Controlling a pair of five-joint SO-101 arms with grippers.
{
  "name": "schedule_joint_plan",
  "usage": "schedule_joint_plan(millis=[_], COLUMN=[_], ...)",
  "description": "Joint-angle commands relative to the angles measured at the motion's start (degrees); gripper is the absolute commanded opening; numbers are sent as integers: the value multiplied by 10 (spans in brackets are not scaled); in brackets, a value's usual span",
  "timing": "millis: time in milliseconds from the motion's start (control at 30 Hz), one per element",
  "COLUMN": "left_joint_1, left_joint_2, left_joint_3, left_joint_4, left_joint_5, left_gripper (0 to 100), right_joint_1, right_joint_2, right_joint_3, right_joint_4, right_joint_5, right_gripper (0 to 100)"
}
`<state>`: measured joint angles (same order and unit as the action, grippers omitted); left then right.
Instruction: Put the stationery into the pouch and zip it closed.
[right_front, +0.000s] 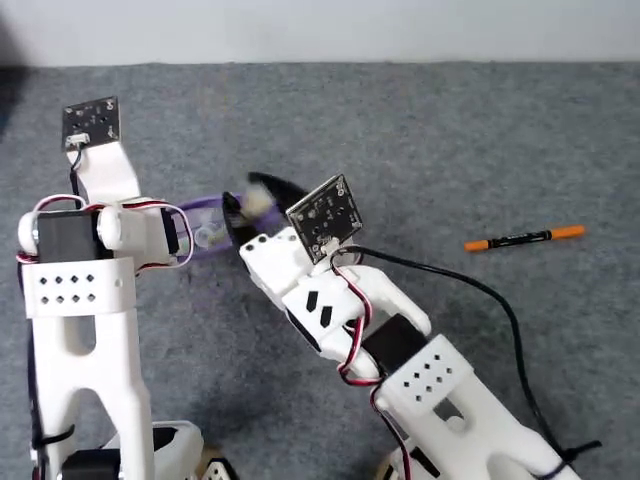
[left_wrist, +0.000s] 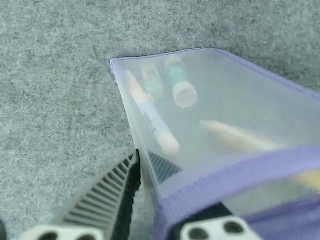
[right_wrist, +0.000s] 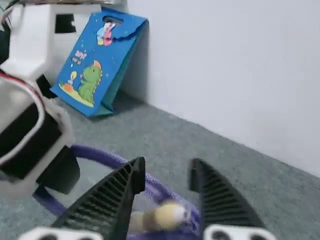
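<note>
Left end effector (left_wrist: 157, 187) is clamped on the purple zipper edge of the pouch (left_wrist: 240, 110), left of centre in the high view, with a few pens (left_wrist: 155, 125) inside. Right end effector (right_wrist: 167, 172) hangs released at the pouch mouth. Pouch looks light and floppy, so that stiffer purple band seems like the spot to grip. One orange pen (right_front: 525, 238) lies at the right on the desk (right_front: 450, 130). It's slim and probably rolls, so mid-barrel is the safest grab.

Translucent plastic pouch with purple fabric trim (left_wrist: 260, 100), mouth open, holding a white-capped pen (left_wrist: 152, 120), a white-capped tube with green label (left_wrist: 180, 87) and a pale yellow pencil (left_wrist: 235, 137), orange-ended black marker (right_front: 524, 238) lying flat on grey carpet (right_front: 450, 130), well apart from the pouch.
</note>
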<state>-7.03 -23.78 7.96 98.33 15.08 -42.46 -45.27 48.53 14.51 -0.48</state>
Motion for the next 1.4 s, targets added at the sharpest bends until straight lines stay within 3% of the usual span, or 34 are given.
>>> schedule_joint_plan(millis=[0,133,267,633,900,1000,1233,1367], left_joint_1=[5,5,5,5,5,5,5,5], left_joint_2=[3,3,-1,-1,-1,-1,3,3], left_joint_3=[-17,-17,-17,-16,-15,-15,-15,-15], left_joint_4=[-9,-9,-8,-8,-8,-8,-8,-8], left_joint_5=[5,5,5,4,4,4,4,4], left_gripper=[12,12,12,12,12,12,12,12], right_joint_1=[-4,26,107,327,477,527,598,626], right_joint_2=[-39,-68,-80,-49,140,231,439,538], right_joint_3=[-58,-105,-143,-148,-180,-229,-373,-458], right_joint_4=[62,131,195,376,418,430,462,461], right_joint_5=[-16,-49,-85,-130,-131,-164,-207,-221], right_gripper=[220,114,2,33,35,36,247,267])
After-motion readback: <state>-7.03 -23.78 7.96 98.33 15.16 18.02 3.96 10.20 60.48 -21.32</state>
